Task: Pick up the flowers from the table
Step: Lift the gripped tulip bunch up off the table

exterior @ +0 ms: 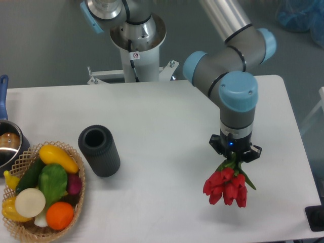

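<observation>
White and smooth, the table (152,116) fills most of the view, with grey floor behind it and the arm's round base standing past the far edge. At the right side of the table the gripper (235,157) points straight down, its two fingers clenched on the green stems of the flowers (226,186). The bunch hangs just under the fingers with its red closed buds lowest and a green leaf sticking out to the right; whether the buds touch the tabletop or hang clear of it cannot be told from this angle. Directly above the gripper rises the grey wrist with its blue cap, and the arm (230,76) runs on up and back toward the top of the picture. Well to the left of the gripper stands a black ribbed tube (98,150), open end facing up. Farther left still, at the near left corner, sits a wicker basket (76,200) piled with coloured vegetables, and just behind it a metal pot (9,146) with a blue handle is cut off by the picture's edge.
</observation>
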`<state>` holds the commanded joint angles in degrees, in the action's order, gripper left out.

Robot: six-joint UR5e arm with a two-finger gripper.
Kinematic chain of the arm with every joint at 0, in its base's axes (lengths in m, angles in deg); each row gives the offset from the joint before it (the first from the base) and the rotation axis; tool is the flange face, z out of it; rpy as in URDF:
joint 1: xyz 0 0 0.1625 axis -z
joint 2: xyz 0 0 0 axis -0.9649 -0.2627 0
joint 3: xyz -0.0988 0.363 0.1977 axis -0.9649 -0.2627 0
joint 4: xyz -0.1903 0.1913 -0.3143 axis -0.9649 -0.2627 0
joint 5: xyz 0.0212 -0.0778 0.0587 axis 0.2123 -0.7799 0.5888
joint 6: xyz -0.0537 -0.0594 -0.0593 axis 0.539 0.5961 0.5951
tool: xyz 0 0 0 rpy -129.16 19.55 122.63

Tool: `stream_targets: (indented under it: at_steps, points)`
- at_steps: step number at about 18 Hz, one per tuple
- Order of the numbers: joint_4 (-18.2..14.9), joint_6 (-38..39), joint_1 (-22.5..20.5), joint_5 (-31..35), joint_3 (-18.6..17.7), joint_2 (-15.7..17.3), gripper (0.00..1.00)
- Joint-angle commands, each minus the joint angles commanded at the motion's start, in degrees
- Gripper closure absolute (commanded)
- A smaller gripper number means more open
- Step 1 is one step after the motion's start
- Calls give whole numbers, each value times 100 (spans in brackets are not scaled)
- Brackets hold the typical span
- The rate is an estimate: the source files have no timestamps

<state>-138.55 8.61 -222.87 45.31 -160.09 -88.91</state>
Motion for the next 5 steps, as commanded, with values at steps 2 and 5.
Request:
stream_targets:
  at_steps: [2,5]
  points:
    - [17,9,88,9,0,-26,100]
    - [44,18,220,53,0,-70,100]
